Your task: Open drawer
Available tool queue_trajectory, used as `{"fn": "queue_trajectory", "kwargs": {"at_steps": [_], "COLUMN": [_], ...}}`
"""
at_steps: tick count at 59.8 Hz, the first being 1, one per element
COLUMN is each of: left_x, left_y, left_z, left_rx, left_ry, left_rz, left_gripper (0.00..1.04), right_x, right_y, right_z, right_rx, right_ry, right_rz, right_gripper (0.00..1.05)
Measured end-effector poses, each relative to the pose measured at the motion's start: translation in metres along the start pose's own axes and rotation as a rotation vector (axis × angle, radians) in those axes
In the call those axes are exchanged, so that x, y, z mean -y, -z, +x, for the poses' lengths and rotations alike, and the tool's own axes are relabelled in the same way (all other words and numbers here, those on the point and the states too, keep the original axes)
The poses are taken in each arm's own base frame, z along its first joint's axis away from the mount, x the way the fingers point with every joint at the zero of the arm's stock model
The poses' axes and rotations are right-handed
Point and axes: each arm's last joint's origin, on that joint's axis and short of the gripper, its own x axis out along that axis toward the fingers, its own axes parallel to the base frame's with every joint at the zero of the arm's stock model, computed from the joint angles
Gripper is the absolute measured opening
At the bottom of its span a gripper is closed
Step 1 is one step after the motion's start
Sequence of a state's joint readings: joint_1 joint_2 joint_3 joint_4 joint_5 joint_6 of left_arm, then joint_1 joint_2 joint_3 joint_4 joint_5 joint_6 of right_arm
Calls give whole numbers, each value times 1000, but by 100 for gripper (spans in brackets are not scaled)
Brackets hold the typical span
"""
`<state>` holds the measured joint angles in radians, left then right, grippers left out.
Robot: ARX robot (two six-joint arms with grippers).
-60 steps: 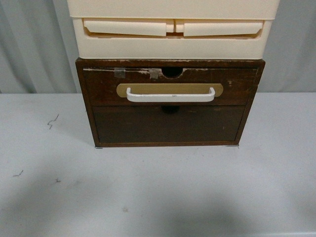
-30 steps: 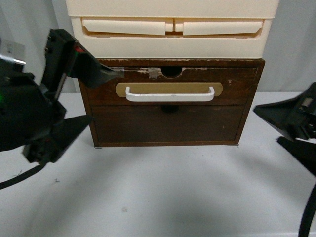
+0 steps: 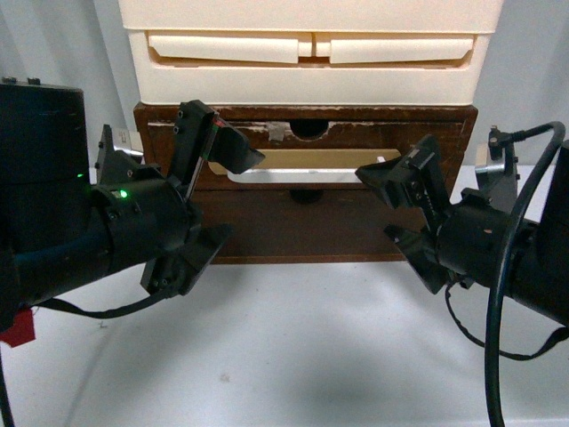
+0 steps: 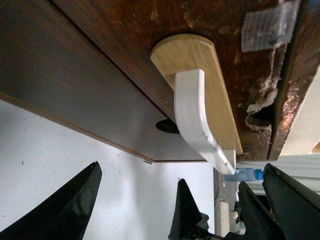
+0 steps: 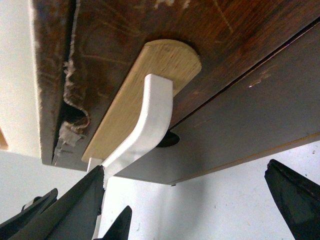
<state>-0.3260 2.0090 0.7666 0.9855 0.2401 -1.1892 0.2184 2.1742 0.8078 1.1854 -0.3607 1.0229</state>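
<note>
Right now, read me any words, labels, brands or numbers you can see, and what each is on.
No text can be read.
The drawer, its white handle and the tape scrap carry no print.
Any label on the bottle in the left wrist view is too small to read.

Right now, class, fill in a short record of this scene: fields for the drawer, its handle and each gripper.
drawer: dark worn wood, looks shut, under the cream plastic drawers
handle: white bar on a tan plate, not gripped
left gripper: open, by the handle's left end
right gripper: open, by the handle's right end
task state: drawer not yet pulled
</note>
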Motion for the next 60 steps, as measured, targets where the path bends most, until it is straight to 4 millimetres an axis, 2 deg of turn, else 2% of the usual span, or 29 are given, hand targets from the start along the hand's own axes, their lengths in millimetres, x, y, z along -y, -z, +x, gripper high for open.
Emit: {"fn": "queue_trajectory", "kwargs": {"at_steps": [19,22,25,30,41,49,52,60], "left_x": [4,5,4,3,3,-2,-3,-3], "left_y": [-10,-12,-14,-16,-18,-17,-17,-17], "left_z": [20,21,22,24,24,26,26,24], "left_rx": [12,14,18,18,23,20,19,19], "left_ry": [60,69,70,77,85,73,71,87], "left_rz": [-34,-45,-51,-61,-81,-110,-138,-192], "left_gripper": [98,96,85,69,46,21,17,14], "right_x": [-5,-7,-9,-10,-8,-12,-12,-14], "right_y": [2,3,2,4,5,4,4,6], "right_z": [24,27,30,36,40,43,43,42], "right_rx": [35,37,43,44,50,57,53,46], "right_ry": [-67,-82,-83,-76,-70,-90,-95,-119], "right_rz": [60,68,75,84,98,95,114,211], "right_gripper": [98,98,97,80,57,34,25,18]}}
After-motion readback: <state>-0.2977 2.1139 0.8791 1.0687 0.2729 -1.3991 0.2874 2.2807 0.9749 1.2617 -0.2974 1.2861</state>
